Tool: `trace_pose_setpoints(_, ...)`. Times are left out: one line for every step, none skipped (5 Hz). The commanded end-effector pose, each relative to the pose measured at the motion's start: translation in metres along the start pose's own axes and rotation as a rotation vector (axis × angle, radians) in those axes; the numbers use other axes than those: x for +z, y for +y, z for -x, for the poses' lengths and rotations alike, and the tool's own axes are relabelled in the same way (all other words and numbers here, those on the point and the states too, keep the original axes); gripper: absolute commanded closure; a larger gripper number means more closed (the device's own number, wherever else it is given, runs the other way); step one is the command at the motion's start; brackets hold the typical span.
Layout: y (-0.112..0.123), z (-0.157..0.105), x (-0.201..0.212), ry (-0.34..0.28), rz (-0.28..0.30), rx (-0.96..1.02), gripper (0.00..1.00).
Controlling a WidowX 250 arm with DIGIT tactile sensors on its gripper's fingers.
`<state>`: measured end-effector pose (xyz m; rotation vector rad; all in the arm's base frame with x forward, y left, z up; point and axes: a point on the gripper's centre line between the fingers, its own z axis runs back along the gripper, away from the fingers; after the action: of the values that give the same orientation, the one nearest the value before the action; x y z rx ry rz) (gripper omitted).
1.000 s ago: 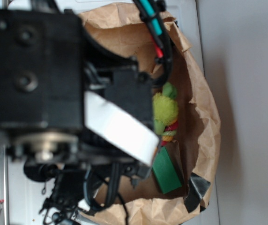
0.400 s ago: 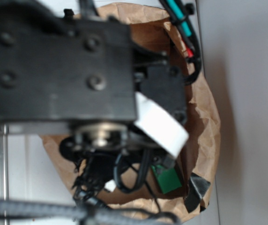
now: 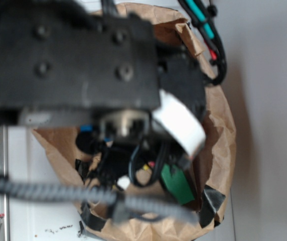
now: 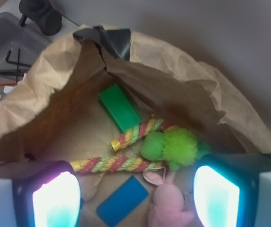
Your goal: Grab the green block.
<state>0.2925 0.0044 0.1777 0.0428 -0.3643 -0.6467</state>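
Fingers spread apart, empty, above paper bag; green block flat inside by plush toy. No readable writing.

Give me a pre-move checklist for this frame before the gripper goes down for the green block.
1. Green block visible inside the paper bag: ok.
2. Gripper open and empty: ok.
3. Gripper centred over the block: not ok; the block lies farther in, while the blue block sits between the fingers.
4. Block clear of the striped rope of the lime plush toy: cannot tell; they lie very close.
5. Bag wall clear of the fingers: cannot tell.
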Motion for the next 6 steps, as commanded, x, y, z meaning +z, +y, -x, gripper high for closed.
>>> trace_pose_setpoints(-0.004,-0.007,-0.02,0.003,-0.001,-0.149,0.0)
trace_pose_setpoints(-0.012,-0.011,-0.03,0.012,0.03,-0.185,0.0)
trace_pose_setpoints(-0.022,-0.02,-0.038,-0.019,0.096,-0.237,0.0)
trace_pose_setpoints(-0.033,-0.026,-0.042,-0.046,0.1,-0.279,0.0)
trace_pose_setpoints(-0.045,-0.028,-0.042,-0.076,0.058,-0.315,0.0)
trace_pose_setpoints(-0.045,-0.028,-0.042,-0.076,0.058,-0.315,0.0)
